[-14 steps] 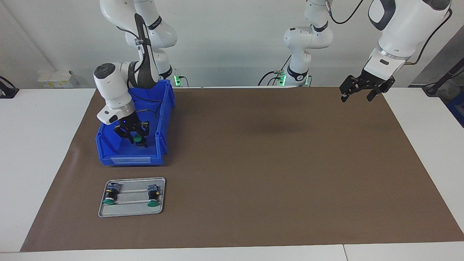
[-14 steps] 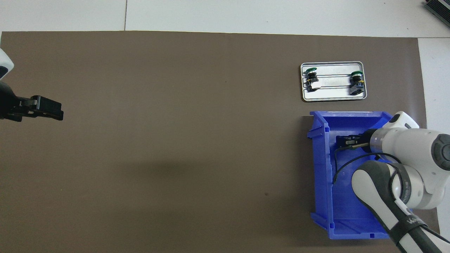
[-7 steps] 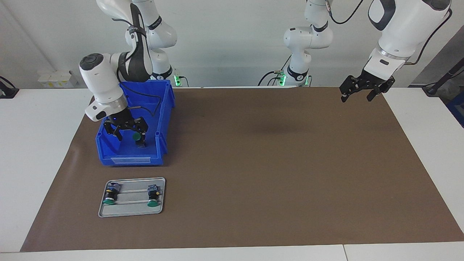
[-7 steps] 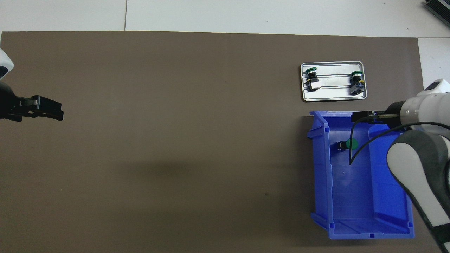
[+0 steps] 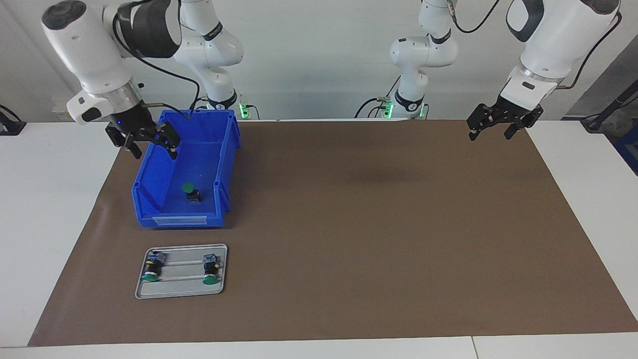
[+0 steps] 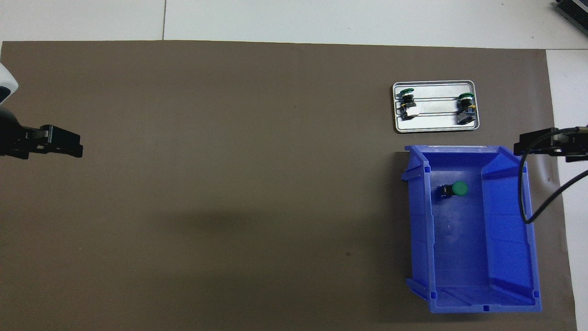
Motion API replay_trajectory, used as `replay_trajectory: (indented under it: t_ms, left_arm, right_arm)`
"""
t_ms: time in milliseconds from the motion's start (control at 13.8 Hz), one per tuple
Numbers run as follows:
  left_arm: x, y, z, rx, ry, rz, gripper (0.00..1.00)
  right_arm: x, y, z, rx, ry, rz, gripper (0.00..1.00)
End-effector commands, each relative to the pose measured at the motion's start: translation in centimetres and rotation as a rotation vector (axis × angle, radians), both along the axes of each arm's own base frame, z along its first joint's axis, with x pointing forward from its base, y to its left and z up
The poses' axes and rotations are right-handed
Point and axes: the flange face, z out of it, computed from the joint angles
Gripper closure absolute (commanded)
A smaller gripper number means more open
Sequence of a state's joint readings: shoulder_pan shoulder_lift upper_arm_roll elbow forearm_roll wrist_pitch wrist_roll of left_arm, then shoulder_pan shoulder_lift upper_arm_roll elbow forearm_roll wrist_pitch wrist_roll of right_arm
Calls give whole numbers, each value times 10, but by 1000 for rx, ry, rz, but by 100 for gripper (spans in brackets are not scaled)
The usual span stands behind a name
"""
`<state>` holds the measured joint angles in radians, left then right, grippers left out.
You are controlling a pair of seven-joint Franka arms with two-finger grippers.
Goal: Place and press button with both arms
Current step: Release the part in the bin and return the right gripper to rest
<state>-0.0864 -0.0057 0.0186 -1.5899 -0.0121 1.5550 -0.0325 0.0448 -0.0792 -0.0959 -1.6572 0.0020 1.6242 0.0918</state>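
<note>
A green-capped button (image 5: 189,191) (image 6: 455,189) rests on the floor of the blue bin (image 5: 179,219) (image 6: 420,230), close to the wall that faces the table's middle. My right gripper (image 5: 155,152) (image 6: 523,145) hangs open and empty above the bin's outer rim, clear of the button. Two more buttons (image 5: 151,268) (image 5: 212,269) lie on the small metal tray (image 5: 182,290) (image 6: 434,128), which sits farther from the robots than the bin. Over the mat's corner at the left arm's end, my left gripper (image 5: 490,134) (image 6: 76,148) waits open with nothing in it.
A brown mat (image 5: 379,239) covers most of the white table. The right arm's black cable (image 6: 523,193) loops over the bin's outer wall. Bin and tray both stand at the right arm's end.
My right gripper has let go of the button, risen out of the bin and swung outward over its rim. The button stays on the bin floor. The left arm has not moved.
</note>
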Motion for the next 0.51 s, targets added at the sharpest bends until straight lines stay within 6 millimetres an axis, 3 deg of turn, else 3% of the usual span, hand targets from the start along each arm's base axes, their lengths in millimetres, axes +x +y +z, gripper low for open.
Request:
replay_trajectory:
  t_ms: [0,436]
  left_arm:
    - [-7,4,1,2,1,-6,0]
    - [-7,4,1,2,1,-6,0]
  right_arm:
    - [-10,0,12,-29,32,-18,0]
    - [-18,-2,-1,-3,63,-10,0]
